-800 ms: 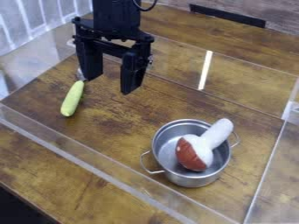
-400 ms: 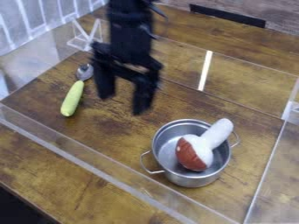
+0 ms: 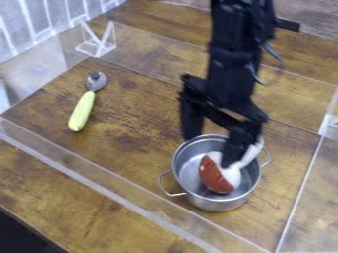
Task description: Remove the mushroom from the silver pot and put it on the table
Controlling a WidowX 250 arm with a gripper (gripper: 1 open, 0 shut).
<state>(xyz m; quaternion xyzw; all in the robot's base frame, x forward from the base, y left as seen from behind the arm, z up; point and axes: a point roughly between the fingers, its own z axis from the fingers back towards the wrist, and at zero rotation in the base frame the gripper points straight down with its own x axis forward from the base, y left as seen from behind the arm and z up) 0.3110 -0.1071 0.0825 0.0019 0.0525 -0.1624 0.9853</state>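
The silver pot stands on the brown wood table at the lower right. In it lies the mushroom, red-brown cap toward the front and white stem pointing up-right over the rim. My gripper hangs just above the pot's far side, pointing down, its two dark fingers spread apart and holding nothing. One finger hides part of the stem.
A spoon with a yellow-green handle lies on the table at the left. Clear acrylic walls border the tabletop and run in front of the pot. A small clear stand sits at the back left.
The gripper has travelled from near the spoon at the upper left across to the right and down toward the pot, staying open. Pot, mushroom and spoon have not moved.
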